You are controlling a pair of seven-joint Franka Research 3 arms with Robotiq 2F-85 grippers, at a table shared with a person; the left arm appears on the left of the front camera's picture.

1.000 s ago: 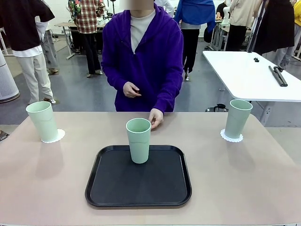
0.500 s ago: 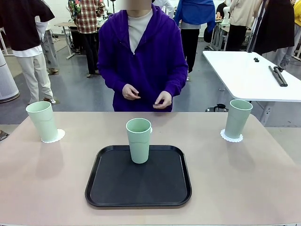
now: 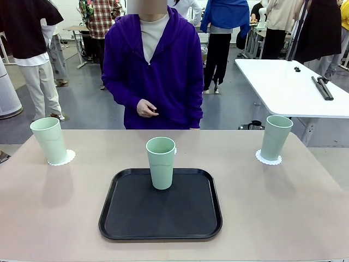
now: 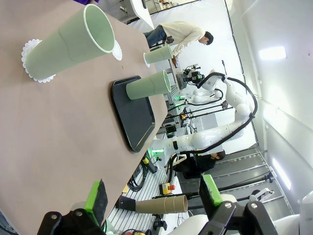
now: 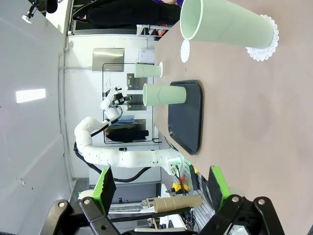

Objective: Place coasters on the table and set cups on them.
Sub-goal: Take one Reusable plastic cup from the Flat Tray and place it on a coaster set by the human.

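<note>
Left place: tall pale mint-green tapered plastic tumbler (image 3: 49, 141) stands on a lacy round white paper doily (image 3: 66, 158), far-left on the beige matte worktop (image 3: 54, 218).
Right place: twin tumbler (image 3: 275, 137) on its own doily (image 3: 262, 158), far-right.
Step in hand: third tumbler (image 3: 161, 162), upright on the black rounded-corner tray (image 3: 163, 218), near its far edge.
Third doily (image 5: 185, 50): bare on the worktop just beyond the tray.
My left end effector (image 4: 154, 193): jaws wide, empty, well apart from every tumbler.
My right end effector (image 5: 161, 183): jaws wide, empty, likewise held back.
Person's hand (image 3: 146, 108): at the waist, clear of the worktop.
Next move, my guess: grip the third tumbler mid-body, lift it over the tray lip, and set it centred on the bare doily without nudging the paper.
</note>
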